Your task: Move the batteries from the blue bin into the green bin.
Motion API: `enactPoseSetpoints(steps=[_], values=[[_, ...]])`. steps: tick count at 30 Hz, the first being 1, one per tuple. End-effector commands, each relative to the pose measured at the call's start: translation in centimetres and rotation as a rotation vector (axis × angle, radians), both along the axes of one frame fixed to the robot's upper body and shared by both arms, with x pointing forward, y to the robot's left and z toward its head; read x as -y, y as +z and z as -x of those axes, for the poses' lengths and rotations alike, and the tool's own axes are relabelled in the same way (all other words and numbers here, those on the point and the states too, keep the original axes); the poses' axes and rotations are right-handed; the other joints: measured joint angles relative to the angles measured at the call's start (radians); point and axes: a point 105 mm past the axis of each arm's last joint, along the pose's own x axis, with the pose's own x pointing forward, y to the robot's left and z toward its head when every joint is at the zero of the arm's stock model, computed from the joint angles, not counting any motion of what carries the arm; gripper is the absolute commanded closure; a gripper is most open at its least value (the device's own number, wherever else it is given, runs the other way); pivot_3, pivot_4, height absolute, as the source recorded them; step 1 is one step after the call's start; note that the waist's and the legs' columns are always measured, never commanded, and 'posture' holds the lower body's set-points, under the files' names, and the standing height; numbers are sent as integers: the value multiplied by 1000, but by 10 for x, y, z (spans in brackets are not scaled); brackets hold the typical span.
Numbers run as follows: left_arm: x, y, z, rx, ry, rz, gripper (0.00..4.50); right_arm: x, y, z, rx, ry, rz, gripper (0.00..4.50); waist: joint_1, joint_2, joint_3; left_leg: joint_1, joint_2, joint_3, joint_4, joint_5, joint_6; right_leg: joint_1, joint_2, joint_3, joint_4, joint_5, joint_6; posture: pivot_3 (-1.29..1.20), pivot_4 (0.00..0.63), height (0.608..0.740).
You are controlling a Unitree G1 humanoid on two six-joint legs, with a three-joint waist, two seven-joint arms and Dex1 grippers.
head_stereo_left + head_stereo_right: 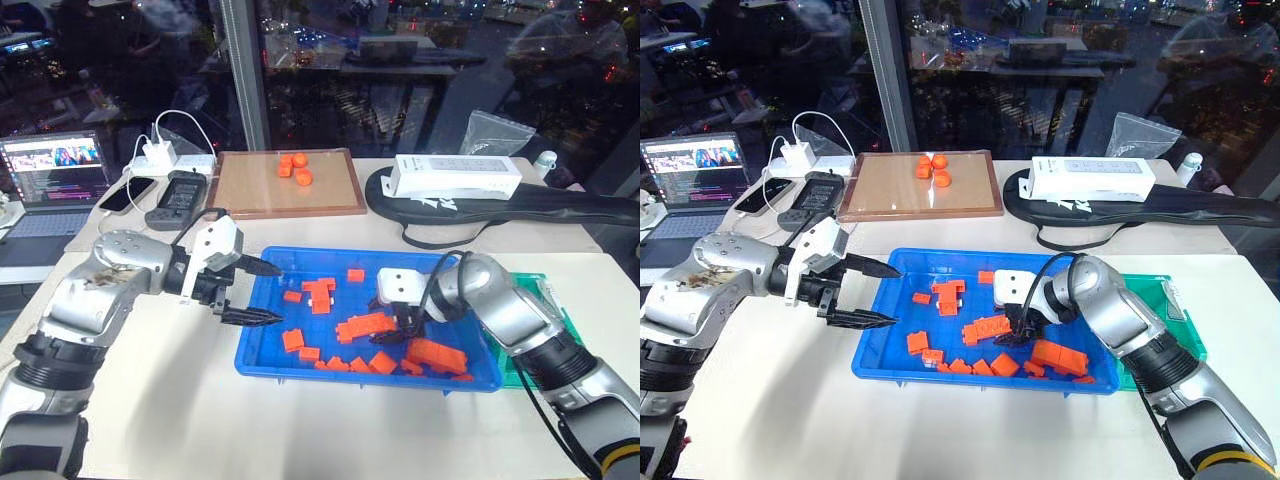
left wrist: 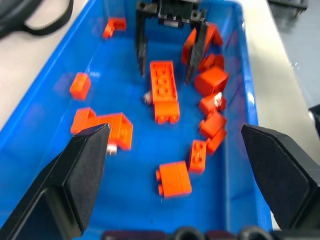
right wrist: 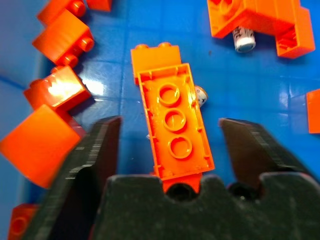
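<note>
**A:** where's the right gripper at?

**B:** reaching down into the blue bin, wrist bent toward the robot's left. Jaws partly apart, straddling a long orange brick, not clamped on it. Two batteries peek out from under the bricks just beyond.

**A:** and the left?

**B:** left gripper hovers at the bin's left rim, pointing right and slightly down, jaws wide, holding nothing. The green bin sits behind the right arm on the counter.

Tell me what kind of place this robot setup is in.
Probably an office or lab workspace at night: a white table by a dark glass wall with reflections, an open laptop, and a power strip with chargers.
</note>
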Motion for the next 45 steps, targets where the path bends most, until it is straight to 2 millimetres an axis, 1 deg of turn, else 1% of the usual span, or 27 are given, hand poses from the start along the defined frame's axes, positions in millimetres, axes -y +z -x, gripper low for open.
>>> enactPoseSetpoints(steps=[1,2,3,4,5,7,8,10,14,16,19,21,22,24,26,28,29,31,36,39,43,45], values=[[0,11,0,56,2,0,0,-1,11,-4,43,20,-1,2843,1,0,0,0,0,0,0,0,0,0,0,0,0,0,0,0,150,740],[1,11,1,56,2,3,0,-2,12,-4,42,20,-5,3092,0,0,0,0,0,0,0,0,0,0,0,0,0,0,0,0,150,740],[1,12,1,56,3,11,0,-2,15,-5,44,18,-15,3123,0,0,0,0,0,0,0,0,0,0,0,0,0,0,0,0,150,740],[2,12,1,56,3,13,0,-2,23,-6,54,22,-32,3186,-1,0,0,0,0,0,0,0,0,0,0,0,0,0,0,0,150,740],[1,12,1,56,4,12,0,-3,34,-7,67,24,-60,3404,-2,0,0,0,0,0,0,0,0,0,0,0,0,0,0,0,150,740],[1,11,1,56,3,11,0,3,61,-13,94,-11,-119,4091,-3,0,0,0,0,0,0,0,0,0,0,0,0,0,0,0,150,740],[1,11,1,56,2,11,0,6,69,-16,103,-27,-133,4441,-4,0,0,0,0,0,0,0,0,-1,0,0,1,0,0,0,150,740],[3,12,0,60,1,18,0,17,78,-26,147,-80,-131,4441,-4,0,0,0,0,1,0,0,0,-1,0,1,2,0,0,0,150,740],[4,14,-1,62,-4,30,0,33,82,-33,184,-132,-107,4441,2,-1,0,2,0,0,-1,0,0,0,0,0,2,-1,-1,0,150,740],[4,14,-2,63,-5,30,0,36,82,-34,189,-146,-104,4441,0,-1,0,1,0,1,-1,0,0,0,0,0,2,-1,-1,0,150,740],[4,13,-3,62,-12,18,0,30,78,-27,153,-135,-133,4441,-4,-1,0,1,0,1,-1,0,0,-1,0,0,4,-1,-2,0,150,740],[4,12,-3,58,-18,13,0,21,74,-19,112,-109,-157,3890,-5,-1,0,1,0,1,-1,0,0,-1,0,0,5,-1,-2,0,150,740],[4,12,-2,56,-19,11,0,16,72,-13,83,-92,-167,3692,-6,-1,0,1,0,1,-1,0,0,-1,0,0,5,-1,-2,0,150,740],[2,11,-2,54,-18,-2,0,4,63,-1,34,-52,-166,3014,-6,-1,0,1,0,1,-1,0,0,-1,0,0,5,-1,-2,0,150,740],[1,10,-2,53,-16,-11,0,-6,55,5,15,-36,-163,2393,-7,-1,0,1,0,0,-1,0,0,-1,0,0,6,-2,-2,0,150,740],[-1,9,-2,53,-12,-19,0,-15,47,9,6,-33,-154,1678,-7,-1,0,1,0,0,-1,0,0,-2,0,0,6,-2,-2,0,150,740],[-1,9,-2,50,-10,-21,0,-21,43,13,-21,-27,-156,1279,-6,-1,0,2,0,0,-1,0,0,-1,0,0,6,-2,-2,0,150,740],[-3,8,0,46,-8,-25,0,-31,35,21,-69,-14,-159,640,-6,-1,0,2,0,0,-1,0,0,-1,0,0,7,-2,-2,0,150,740],[-5,5,2,38,1,-36,0,-52,14,22,-96,-27,-152,640,-5,-2,0,2,0,0,0,0,0,-1,0,0,7,-2,-2,0,150,740],[-5,5,2,36,4,-39,0,-58,6,26,-94,31,-125,640,-4,-2,0,1,0,0,0,0,0,-1,0,0,7,-2,-2,0,150,740],[-6,6,1,39,11,-40,0,-64,-3,20,-3,152,-45,640,-5,-2,0,2,0,0,0,0,0,-1,0,0,6,-2,-2,0,150,740],[-6,6,1,40,14,-41,0,-66,-5,18,7,192,-34,640,-6,-2,0,2,0,0,0,0,0,-1,0,0,7,-2,-2,0,150,740]])
